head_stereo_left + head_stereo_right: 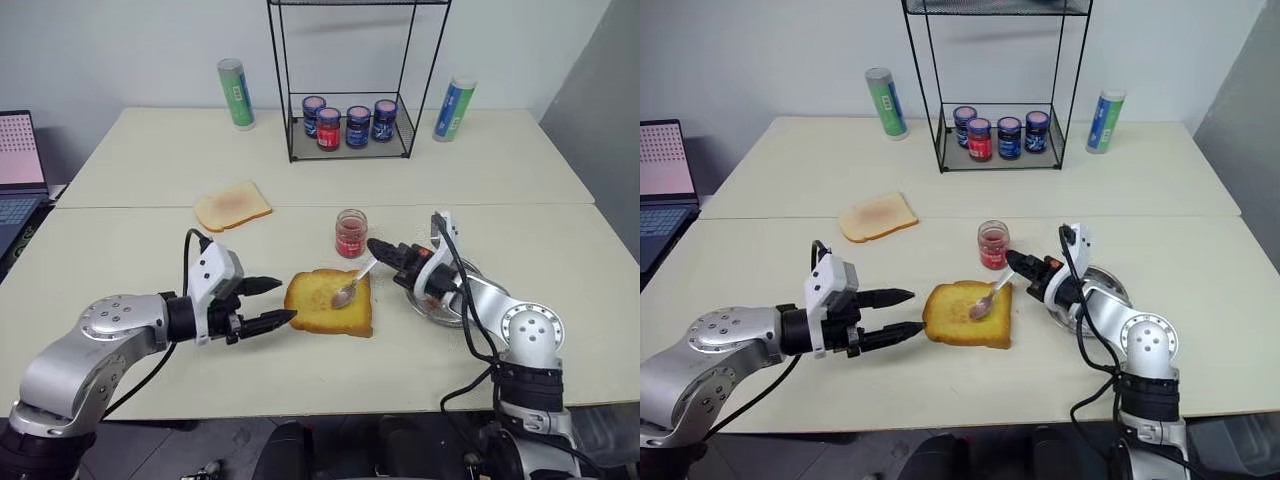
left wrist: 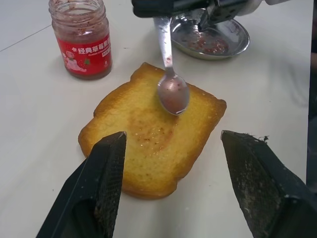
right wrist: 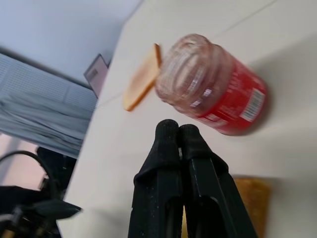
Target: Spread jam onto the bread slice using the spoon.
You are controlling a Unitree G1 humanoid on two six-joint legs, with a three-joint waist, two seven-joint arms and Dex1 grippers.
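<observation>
The golden bread slice point(image 1: 322, 310) lies near the table's front edge. The silver spoon point(image 1: 352, 287) slants down onto it, its bowl point(image 2: 173, 94) smeared with reddish jam and resting on the slice's far half. My right gripper point(image 1: 374, 247) is shut on the spoon's handle, just in front of the open jam jar point(image 1: 351, 233). My left gripper point(image 1: 284, 300) is open above the table just left of the slice, pointing at it, holding nothing. The right wrist view has the shut fingers point(image 3: 168, 139) near the jar point(image 3: 213, 89).
A metal dish point(image 1: 462, 268) with jam smears lies under my right arm. A paler slice point(image 1: 233, 206) lies further back on the left. At the far side stand a wire rack point(image 1: 292, 125) of lidded jars, a green tube point(image 1: 236, 93) and a blue tube point(image 1: 454, 108). A laptop point(image 1: 20, 170) is at far left.
</observation>
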